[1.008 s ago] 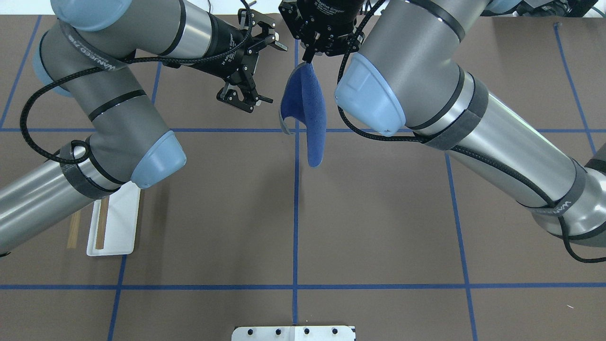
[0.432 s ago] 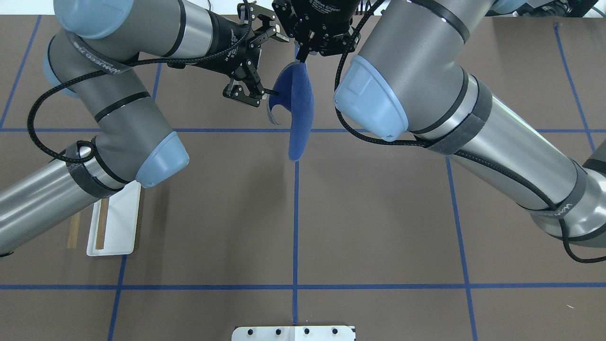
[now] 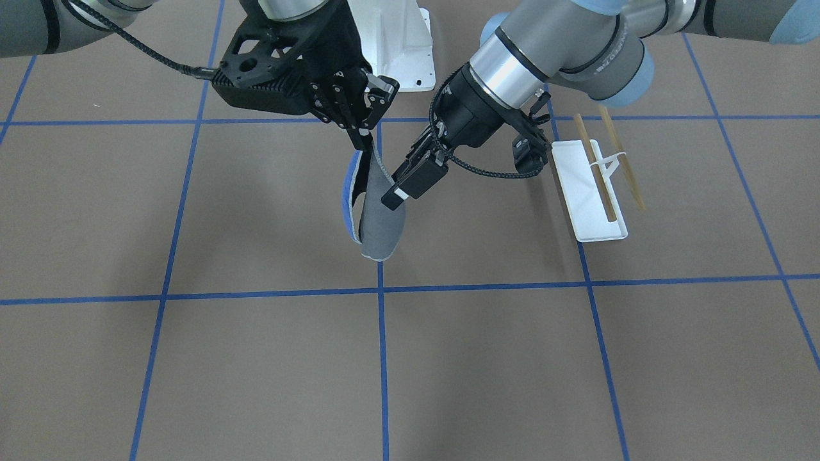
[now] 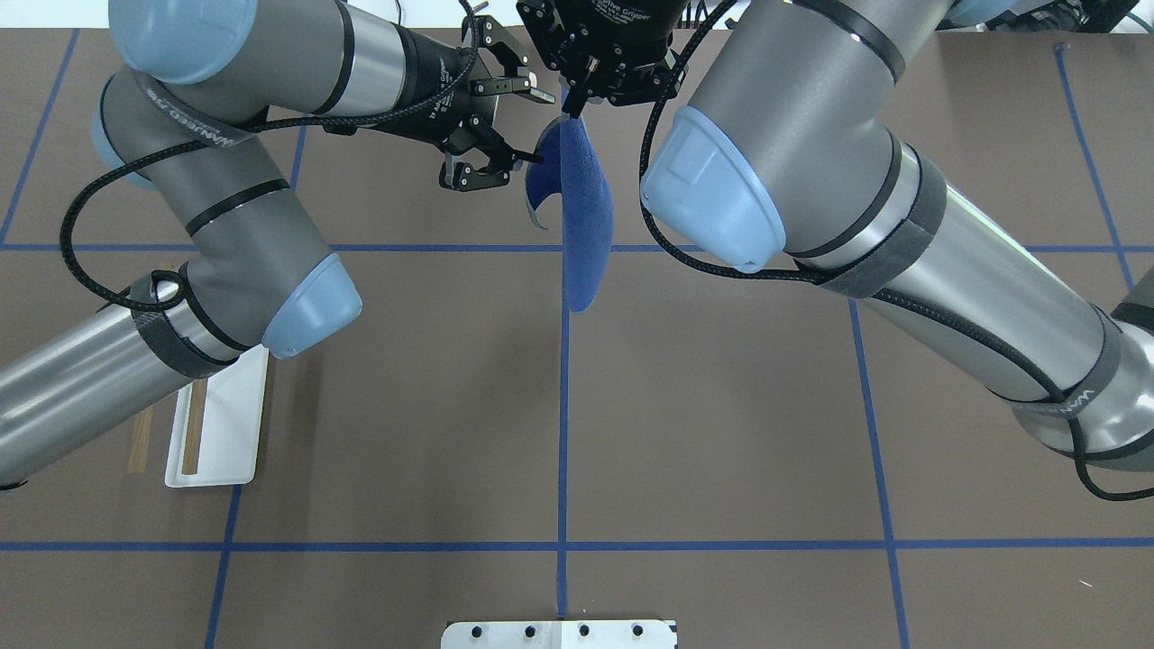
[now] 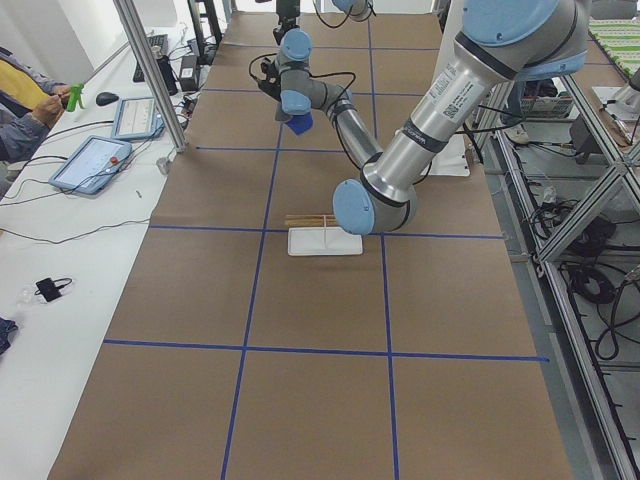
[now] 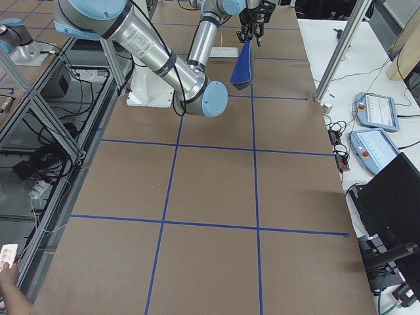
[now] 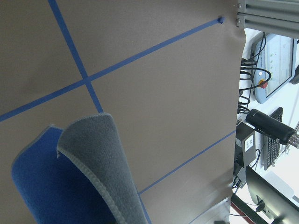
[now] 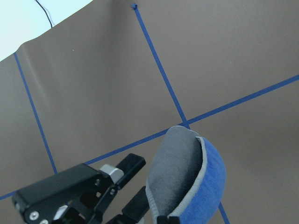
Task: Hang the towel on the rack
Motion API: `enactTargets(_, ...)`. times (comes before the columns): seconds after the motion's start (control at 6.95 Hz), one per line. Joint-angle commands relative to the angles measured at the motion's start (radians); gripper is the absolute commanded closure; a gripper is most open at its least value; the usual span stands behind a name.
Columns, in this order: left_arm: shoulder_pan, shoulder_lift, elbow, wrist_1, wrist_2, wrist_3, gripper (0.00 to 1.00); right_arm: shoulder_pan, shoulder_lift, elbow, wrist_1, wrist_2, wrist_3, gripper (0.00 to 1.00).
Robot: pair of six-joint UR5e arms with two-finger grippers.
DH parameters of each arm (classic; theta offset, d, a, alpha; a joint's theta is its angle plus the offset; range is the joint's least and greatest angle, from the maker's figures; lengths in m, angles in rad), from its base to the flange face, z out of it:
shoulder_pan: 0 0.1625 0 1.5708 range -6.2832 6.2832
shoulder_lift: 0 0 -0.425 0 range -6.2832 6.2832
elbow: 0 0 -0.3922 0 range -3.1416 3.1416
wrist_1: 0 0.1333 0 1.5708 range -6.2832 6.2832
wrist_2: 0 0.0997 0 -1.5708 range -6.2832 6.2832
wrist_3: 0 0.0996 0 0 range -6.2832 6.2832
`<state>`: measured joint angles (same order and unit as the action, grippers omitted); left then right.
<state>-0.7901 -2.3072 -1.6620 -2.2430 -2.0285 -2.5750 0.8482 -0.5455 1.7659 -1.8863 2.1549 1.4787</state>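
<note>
Towel hangs lengthwise in mid-air over the tabletop, above the middle blue tape line, lower end free. Grey face toward the operators' side, blue face toward the robot, one long edge curled over.

Left gripper comes in at a steep downward slant from the robot's left. Jaws spread wide, fingertips right at the curled edge, the lower one touching it or all but touching; nothing clamped.

Right gripper sits just behind and above, pointing down. Jaws pinched together on the towel's top corner, carrying its whole weight.

Rack stands on the tabletop off to the robot's left, well apart from towel and both grippers.

White bolted pedestal farthest back.
</note>
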Motion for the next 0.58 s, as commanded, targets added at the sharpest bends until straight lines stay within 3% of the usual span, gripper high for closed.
enactTargets(0.0, 0.0, 0.009, -0.004, -0.007, -0.003, 0.003, 1.0, 0.002, -0.001, 0.001, -0.001, 0.0, 0.0, 1.0)
enactTargets(0.29, 0.0, 0.022, -0.005, -0.053, -0.001, 0.006, 1.0, 0.002, -0.004, 0.001, 0.001, 0.0, 0.0, 1.0)
enactTargets(0.43, 0.0, 0.022, -0.005, -0.055, -0.003, 0.015, 1.0, 0.003, -0.005, 0.004, 0.001, 0.0, -0.005, 0.78)
